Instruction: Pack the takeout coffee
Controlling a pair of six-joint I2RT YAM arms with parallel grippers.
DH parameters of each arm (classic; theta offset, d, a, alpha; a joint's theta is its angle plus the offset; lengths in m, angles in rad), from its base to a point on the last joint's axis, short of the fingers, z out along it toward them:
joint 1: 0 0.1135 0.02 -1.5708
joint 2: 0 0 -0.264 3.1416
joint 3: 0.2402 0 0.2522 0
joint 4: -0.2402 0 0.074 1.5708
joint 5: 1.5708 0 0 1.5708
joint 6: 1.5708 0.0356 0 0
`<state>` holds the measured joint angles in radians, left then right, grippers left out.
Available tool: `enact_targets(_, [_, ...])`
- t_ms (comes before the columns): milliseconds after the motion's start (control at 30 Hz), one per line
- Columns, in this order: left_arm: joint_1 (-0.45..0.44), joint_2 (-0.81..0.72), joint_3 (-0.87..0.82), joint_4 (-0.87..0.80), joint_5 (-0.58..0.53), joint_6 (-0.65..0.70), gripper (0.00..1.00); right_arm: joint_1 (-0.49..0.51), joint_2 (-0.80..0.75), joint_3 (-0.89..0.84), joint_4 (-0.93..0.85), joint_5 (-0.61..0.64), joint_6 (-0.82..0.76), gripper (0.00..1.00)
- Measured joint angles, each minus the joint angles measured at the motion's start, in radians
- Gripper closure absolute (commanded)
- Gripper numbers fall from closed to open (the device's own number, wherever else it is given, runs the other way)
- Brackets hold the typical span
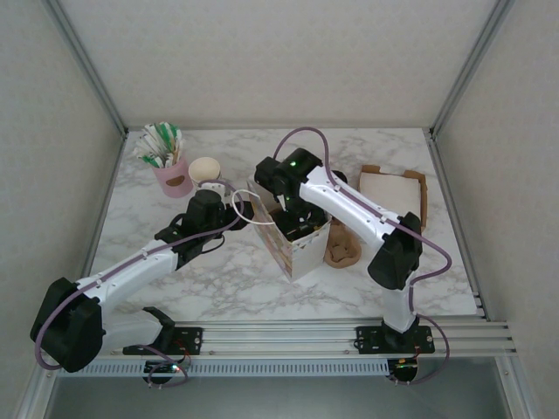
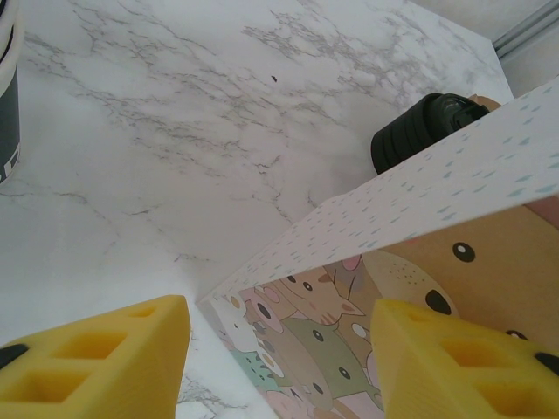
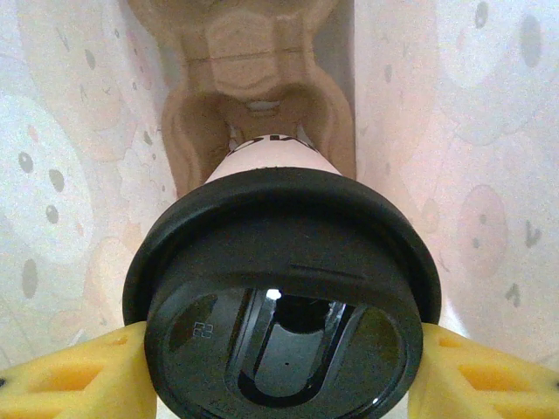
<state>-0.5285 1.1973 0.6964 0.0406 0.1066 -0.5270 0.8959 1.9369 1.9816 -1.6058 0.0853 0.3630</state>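
Observation:
The takeout coffee, a pale cup with a black lid, hangs inside the paper bag. My right gripper is shut on it, a yellow pad pressing each side of the lid. Below the cup, at the bag's bottom, lies a brown cardboard carrier. From above, my right gripper reaches down into the open bag at the table's middle. My left gripper is at the bag's left rim. It stands open, its fingers beside the bag's left face without touching it.
A black cylinder lies behind the bag. A pink holder of sachets and a cream paper cup stack stand at the back left. Another brown carrier lies right of the bag, with a flat cardboard tray behind.

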Motion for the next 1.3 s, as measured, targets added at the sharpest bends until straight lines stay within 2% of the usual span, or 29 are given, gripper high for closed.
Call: enact_targets(1300, [0.000,0.000,0.000,-0.025,-0.001,0.007,0.43,0.006,-0.016,-0.033,0.036,0.001,0.000,0.36])
